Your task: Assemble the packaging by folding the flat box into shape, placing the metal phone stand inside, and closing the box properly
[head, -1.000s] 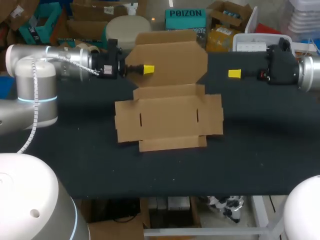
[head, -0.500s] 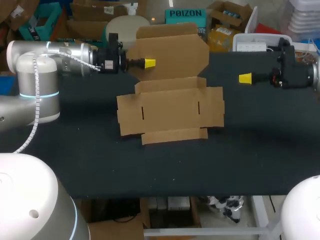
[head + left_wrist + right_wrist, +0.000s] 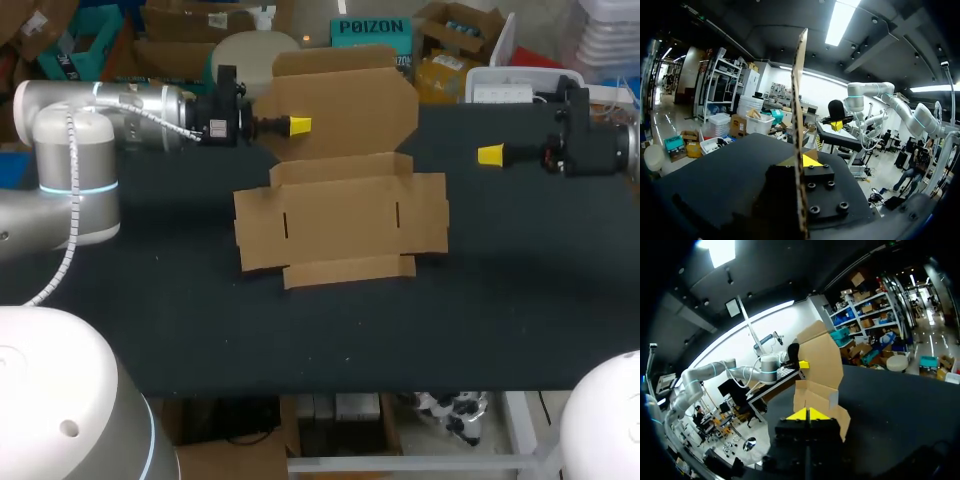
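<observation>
Head view: the left tool (image 3: 297, 125) grips the raised lid flap (image 3: 345, 105) of the flat box (image 3: 340, 225), whose base hangs below it, off the counter (image 3: 520, 280). A pull could swing the unanchored base.

Left wrist view: the flap passes edge-on through the clenched tool, and the thin card could buckle or slip.

Right wrist view: the right tool (image 3: 808, 414), clenched empty, sits well apart from the box and steadies nothing.

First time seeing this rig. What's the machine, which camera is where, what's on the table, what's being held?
Two robot arms at a black table. The head view looks down from above and behind: left arm enters at left, right arm at right. The two round pictures come from a camera on each wrist, looking along its yellow-tipped jaws. Above the table hangs an unfolded cardboard box; its rear flap stands up, pinched in the left arm's jaws. The right arm's jaws are shut on nothing, clear of the box. No phone stand shows.
</observation>
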Motion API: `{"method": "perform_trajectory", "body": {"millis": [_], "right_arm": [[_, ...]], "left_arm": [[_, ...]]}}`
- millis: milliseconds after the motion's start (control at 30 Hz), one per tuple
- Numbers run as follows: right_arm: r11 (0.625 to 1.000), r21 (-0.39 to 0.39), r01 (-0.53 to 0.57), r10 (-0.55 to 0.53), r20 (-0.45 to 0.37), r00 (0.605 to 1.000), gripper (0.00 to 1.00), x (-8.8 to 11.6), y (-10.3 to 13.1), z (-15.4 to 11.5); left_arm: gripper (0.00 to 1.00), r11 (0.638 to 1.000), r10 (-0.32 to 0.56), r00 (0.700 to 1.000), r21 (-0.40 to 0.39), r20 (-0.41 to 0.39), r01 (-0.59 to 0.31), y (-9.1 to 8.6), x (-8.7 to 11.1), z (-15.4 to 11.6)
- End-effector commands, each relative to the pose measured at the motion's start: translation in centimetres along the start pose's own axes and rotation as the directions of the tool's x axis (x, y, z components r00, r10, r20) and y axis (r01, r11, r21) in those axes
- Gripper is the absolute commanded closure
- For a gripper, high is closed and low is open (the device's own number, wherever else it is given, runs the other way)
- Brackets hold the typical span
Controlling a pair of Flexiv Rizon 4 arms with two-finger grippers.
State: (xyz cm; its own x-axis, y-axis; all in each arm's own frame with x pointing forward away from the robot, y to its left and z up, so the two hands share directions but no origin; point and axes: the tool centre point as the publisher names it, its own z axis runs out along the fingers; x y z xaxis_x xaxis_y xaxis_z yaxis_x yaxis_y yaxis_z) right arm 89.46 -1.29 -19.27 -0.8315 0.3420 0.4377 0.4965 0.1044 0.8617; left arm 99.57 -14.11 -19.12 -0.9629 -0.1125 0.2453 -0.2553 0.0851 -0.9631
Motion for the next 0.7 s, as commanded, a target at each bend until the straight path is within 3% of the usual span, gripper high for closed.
{"method": "perform_trajectory", "body": {"millis": [33, 200, 367, 700], "right_arm": [[1.0, -0.01, -0.001, 0.001, -0.007, 1.0, 1.0, -0.1, 0.0, 0.1], [0.999, -0.022, 0.04, -0.04, 0.005, 0.999, 1.0, 0.4, -0.4, -0.3], [0.994, -0.016, 0.11, -0.108, 0.068, 0.992, 1.0, 1.5, -0.7, -1.9], [0.968, 0.016, 0.252, -0.249, 0.217, 0.944, 1.0, 3.6, -2.3, -4.6]], "left_arm": [[1.0, 1.0, 0.0, 1.0, 0.0, -0.007, 0.0, 0.0, -0.2, -0.1], [1.0, 1.0, 0.0, 1.0, 0.0, -0.007, 0.0, 0.0, -0.2, -0.1], [1.0, 1.0, 0.0, 1.0, 0.0, -0.007, 0.0, 0.0, -0.2, -0.1], [1.0, 0.994, 0.109, 0.994, -0.013, 0.0, -0.108, -1.2, 1.0, 0.6]]}}
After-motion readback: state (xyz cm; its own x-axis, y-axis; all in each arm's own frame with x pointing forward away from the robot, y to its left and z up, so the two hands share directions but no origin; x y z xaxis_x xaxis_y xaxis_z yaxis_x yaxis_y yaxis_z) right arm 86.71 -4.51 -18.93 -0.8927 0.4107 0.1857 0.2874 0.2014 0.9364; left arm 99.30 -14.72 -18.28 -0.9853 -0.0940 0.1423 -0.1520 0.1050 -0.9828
